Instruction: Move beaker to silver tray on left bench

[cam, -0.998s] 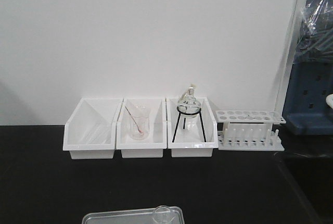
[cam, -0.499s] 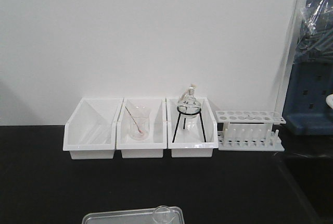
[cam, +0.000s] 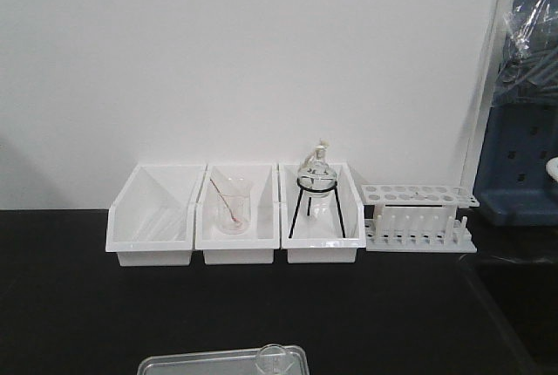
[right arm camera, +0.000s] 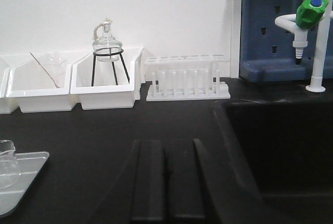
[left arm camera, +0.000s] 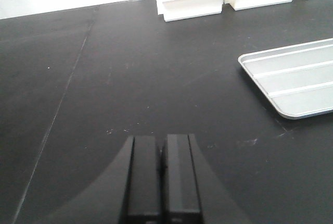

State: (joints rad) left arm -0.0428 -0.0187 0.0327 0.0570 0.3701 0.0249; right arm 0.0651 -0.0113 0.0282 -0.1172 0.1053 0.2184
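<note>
Nothing has shifted since a second ago: the beaker point(cam: 273, 359) stands upright inside the silver tray point(cam: 187, 364), near its right end, at six o'clock on the left bench point(cam: 70, 305). At twelve o'clock from it the three white bins point(cam: 235, 218) and the test-tube rack point(cam: 418, 216) line the wall as before. The left gripper point(left arm camera: 161, 174) and the right gripper point(right arm camera: 165, 179) are both pressed together and empty, over bare counter.

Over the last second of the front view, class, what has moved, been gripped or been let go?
Nothing visibly changed. The small beaker stands in the silver tray at the bottom edge as before, and the three white bins, the flask on its stand and the tube rack keep their places on the black bench.
</note>
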